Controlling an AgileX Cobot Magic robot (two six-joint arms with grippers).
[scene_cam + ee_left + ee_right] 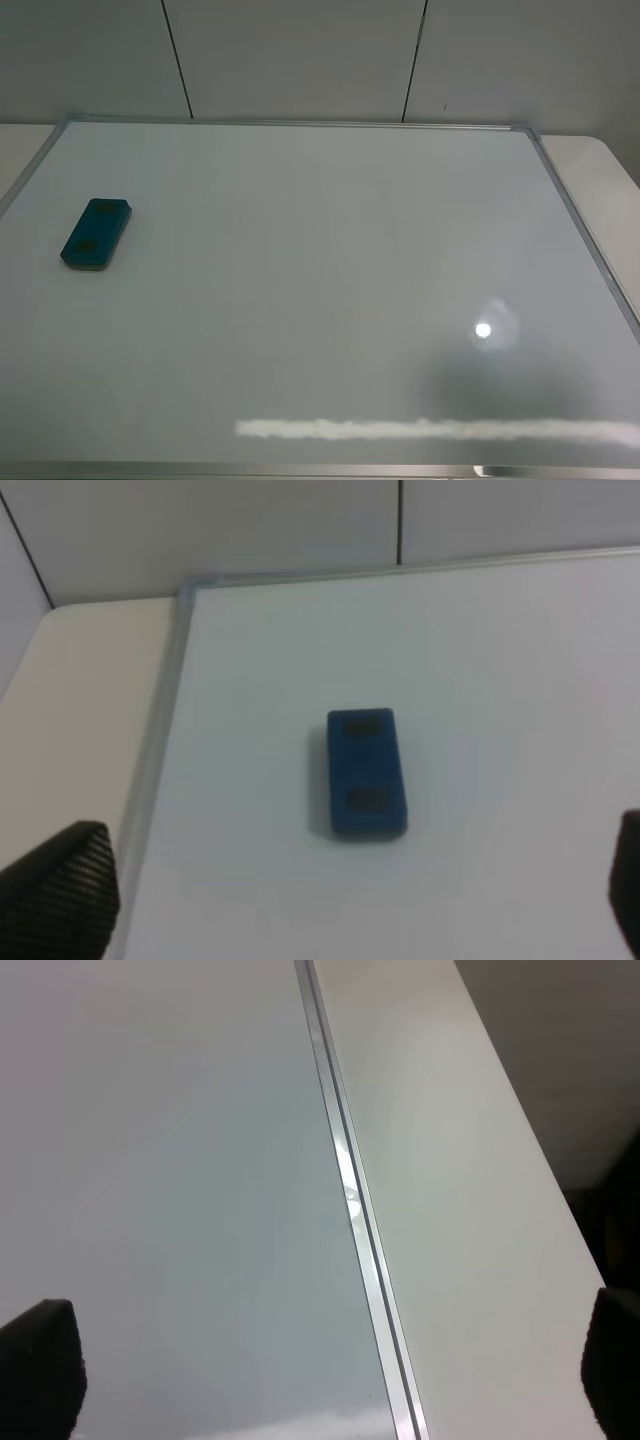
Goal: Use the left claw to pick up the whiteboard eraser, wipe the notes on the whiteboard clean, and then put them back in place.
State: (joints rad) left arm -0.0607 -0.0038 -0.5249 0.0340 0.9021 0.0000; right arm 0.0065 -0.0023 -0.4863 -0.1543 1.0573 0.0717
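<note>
The whiteboard eraser (96, 233), a teal-blue block with two darker patches, lies flat on the left part of the whiteboard (330, 280). It also shows in the left wrist view (365, 773), near the board's corner. The left claw (345, 890) is open and empty, its fingertips (60, 890) at the picture's lower edges, set back from the eraser and apart from it. The right gripper (322, 1365) is open and empty over the board's silver frame (350, 1200). No red notes show on the board in any view. Neither arm shows in the exterior high view.
The board lies on a pale table (585, 160) that shows past its right and left edges (80, 700). A grey panelled wall (300, 55) stands behind. A bright light spot (483, 329) and a streak of glare (430, 429) reflect on the board's near right part.
</note>
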